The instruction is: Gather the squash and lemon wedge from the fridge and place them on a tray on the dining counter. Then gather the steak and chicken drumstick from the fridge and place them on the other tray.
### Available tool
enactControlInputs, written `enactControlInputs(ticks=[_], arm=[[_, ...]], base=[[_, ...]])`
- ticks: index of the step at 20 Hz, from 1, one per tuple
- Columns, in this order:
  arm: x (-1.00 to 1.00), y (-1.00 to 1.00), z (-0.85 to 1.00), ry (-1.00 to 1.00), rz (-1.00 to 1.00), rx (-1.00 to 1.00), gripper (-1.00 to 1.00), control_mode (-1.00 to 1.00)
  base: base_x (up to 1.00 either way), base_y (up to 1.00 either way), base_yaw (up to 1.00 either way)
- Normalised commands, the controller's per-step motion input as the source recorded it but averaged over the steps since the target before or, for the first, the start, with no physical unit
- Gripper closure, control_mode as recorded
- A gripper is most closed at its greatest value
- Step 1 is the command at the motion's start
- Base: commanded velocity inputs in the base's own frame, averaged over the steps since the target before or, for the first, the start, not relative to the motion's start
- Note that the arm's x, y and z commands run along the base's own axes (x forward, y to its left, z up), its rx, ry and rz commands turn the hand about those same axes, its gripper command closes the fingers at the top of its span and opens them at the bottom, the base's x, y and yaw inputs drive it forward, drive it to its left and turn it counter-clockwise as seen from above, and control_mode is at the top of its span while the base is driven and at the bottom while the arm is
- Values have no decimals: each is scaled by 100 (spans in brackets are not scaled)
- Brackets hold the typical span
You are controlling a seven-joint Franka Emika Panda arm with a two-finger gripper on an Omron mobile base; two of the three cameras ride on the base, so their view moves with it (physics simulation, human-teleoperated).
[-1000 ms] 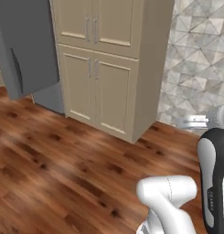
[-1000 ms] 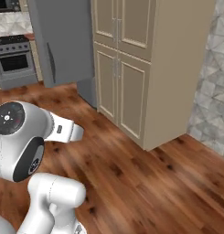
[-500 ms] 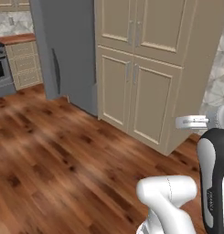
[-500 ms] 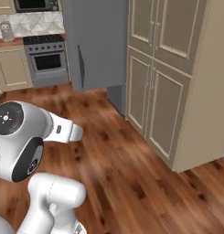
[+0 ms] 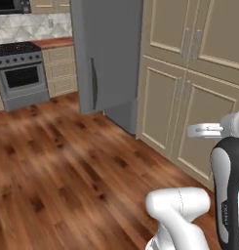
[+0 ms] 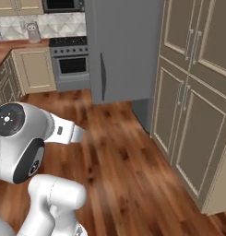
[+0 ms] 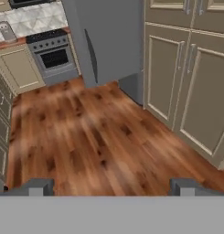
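Gripper (image 7: 111, 187): fingertips are standing wide apart at the bottom of the hand view, nothing between them, hanging over bare wood floor (image 7: 86, 141).

Fridge (image 7: 106, 41): sitting at about 12 o'clock in the hand view, door open, dark curved handle (image 7: 91, 50) facing the camera. In the left base view the fridge (image 5: 109, 53) is lying at 12 o'clock, well apart from the arm; in the right base view the fridge (image 6: 123, 46) is at 12 to 1 o'clock.

Beige cabinets (image 7: 186, 68) are running along 1 to 3 o'clock; stove (image 7: 51, 52) at 11 o'clock.

Progress, as judged: nothing is being carried and the fridge is already open. Trays, dining counter and foods are not appearing here, so whether anything is delivered cannot be told. Reaching the fridge to get food out looks to be the step in hand.
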Motion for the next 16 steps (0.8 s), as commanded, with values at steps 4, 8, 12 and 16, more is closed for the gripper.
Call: enactControlInputs(ticks=[4,8,12,16], arm=[[0,0,0,0,0,0,-100,100],[0,0,0,0,0,0,-100,100],[0,0,0,0,0,0,-100,100],[0,0,0,0,0,0,-100,100]], base=[[99,22,27],[93,40,23],[88,51,21],[87,57,17]])
